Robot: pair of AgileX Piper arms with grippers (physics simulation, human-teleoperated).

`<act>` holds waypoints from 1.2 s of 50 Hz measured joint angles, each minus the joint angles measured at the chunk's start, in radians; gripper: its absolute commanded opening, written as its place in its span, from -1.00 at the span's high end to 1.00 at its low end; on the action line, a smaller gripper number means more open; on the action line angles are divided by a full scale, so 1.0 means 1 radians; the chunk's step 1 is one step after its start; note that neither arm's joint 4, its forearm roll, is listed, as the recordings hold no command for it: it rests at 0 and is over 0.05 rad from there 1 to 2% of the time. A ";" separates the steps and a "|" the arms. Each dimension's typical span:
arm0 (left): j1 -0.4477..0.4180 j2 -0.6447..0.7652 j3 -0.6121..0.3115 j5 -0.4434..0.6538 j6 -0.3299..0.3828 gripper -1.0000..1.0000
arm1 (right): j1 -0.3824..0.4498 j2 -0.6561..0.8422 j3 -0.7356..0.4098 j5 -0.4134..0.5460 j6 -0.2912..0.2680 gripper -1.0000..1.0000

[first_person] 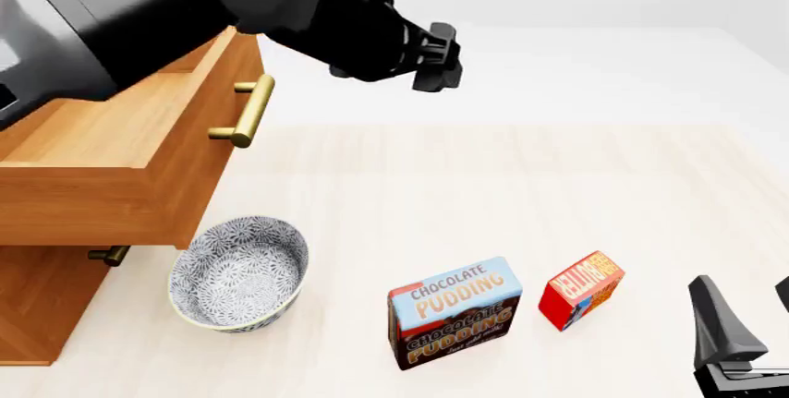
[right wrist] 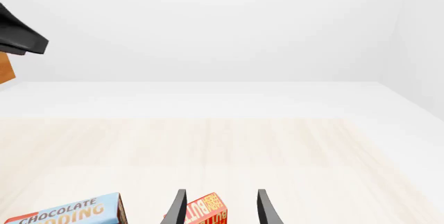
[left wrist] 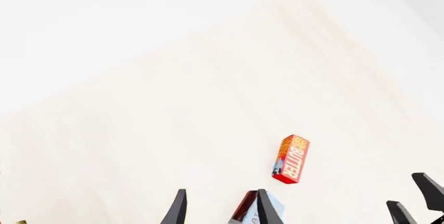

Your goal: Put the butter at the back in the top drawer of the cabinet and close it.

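Near the front right of the table: the butter, lying flat and free, red side and orange-yellow face up, just beside the chocolate pudding box and apart from it. Long axis slanted, running from near-left to far-right in the front view. Well off to the left: the cabinet, its top drawer already pulled out, brass handle facing the table, patterned bowl below its front.

Nearer by far: the right gripper, low at the table's right edge, fingers parted and empty, the butter showing between them in the right wrist view, a little ahead and toward the left. Probably only a short forward reach needed, with a small wrist turn to close across the box's narrow width rather than along its length.

Farther away: the left gripper, raised high above the table next to the drawer, fingers likewise apart and holding nothing, looking down on the butter from a distance. Judged the better choice for the pick.
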 measured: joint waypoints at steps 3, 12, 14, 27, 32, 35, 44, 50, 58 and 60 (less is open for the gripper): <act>-0.009 0.016 0.001 -0.007 0.003 -1.00 | 0.000 0.000 0.000 0.000 0.000 -1.00; -0.045 0.075 0.015 -0.039 0.003 -1.00 | 0.000 0.000 0.000 0.000 0.000 -1.00; -0.054 0.088 0.015 -0.044 0.003 -1.00 | 0.000 0.000 0.000 0.000 0.000 -1.00; -0.111 0.164 -0.004 -0.057 0.007 -1.00 | 0.000 0.000 0.000 0.000 0.000 -1.00; -0.132 0.195 -0.025 -0.052 0.015 -1.00 | 0.000 0.000 0.000 0.000 0.000 -1.00; -0.145 0.214 -0.040 -0.048 0.020 -1.00 | 0.000 0.000 0.000 0.000 0.000 -1.00; -0.190 0.280 -0.096 -0.027 0.027 -1.00 | 0.000 0.000 0.000 0.000 0.000 -1.00; -0.218 0.321 -0.134 -0.013 0.031 -1.00 | 0.000 0.000 0.000 0.000 0.000 -1.00; -0.253 0.372 -0.187 0.011 0.035 -1.00 | 0.000 0.000 0.000 0.000 0.000 -1.00; -0.261 0.385 -0.200 0.016 0.036 -1.00 | 0.000 0.000 0.000 0.000 0.000 -1.00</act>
